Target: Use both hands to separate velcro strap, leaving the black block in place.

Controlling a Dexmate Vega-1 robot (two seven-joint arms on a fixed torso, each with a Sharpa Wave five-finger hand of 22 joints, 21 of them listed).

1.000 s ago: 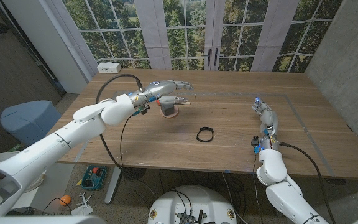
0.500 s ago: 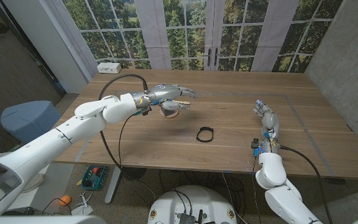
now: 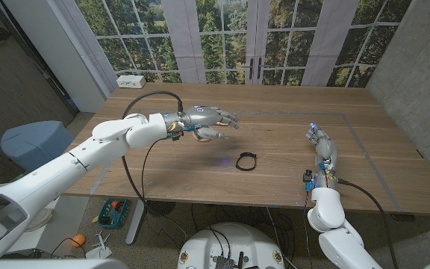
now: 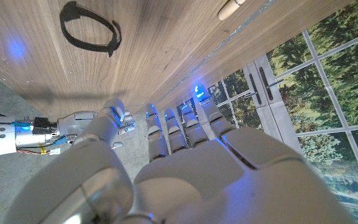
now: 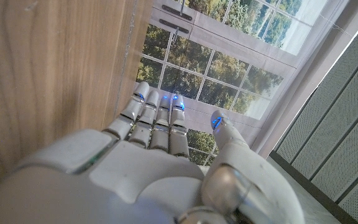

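A wooden tabletop (image 3: pixel 275 149) stands in front of tall windows that look out on green trees. Near its middle lies the velcro strap (image 3: pixel 246 161), a thin black band closed into a small loop, flat on the wood with nothing touching it. In the left wrist view the strap (image 4: pixel 89 28) appears as the same closed black ring on bare wood.

The left hand (image 3: pixel 211 119) reaches in above the tabletop, up and to the left of the strap and apart from it. Its fingers (image 3: pixel 228 117) stretch forward, slightly apart, and hold nothing. Just beneath the palm a small pale object shows; the hand covers most of it, so it cannot be told what it is. In the left wrist view the left hand (image 4: pixel 179 168) is seen from behind, fingers (image 4: pixel 185 121) extended side by side, with a pale wooden piece (image 4: pixel 231 9) lying on the tabletop beyond them.

The right hand (image 3: pixel 323 143) is well to the right of the strap, near the tabletop's right side, standing on its edge. Its fingers point away from the robot, straight and close together, holding nothing. The right wrist view shows the right hand (image 5: pixel 148 168) with fingers (image 5: pixel 157 118) extended side by side and the thumb set apart.
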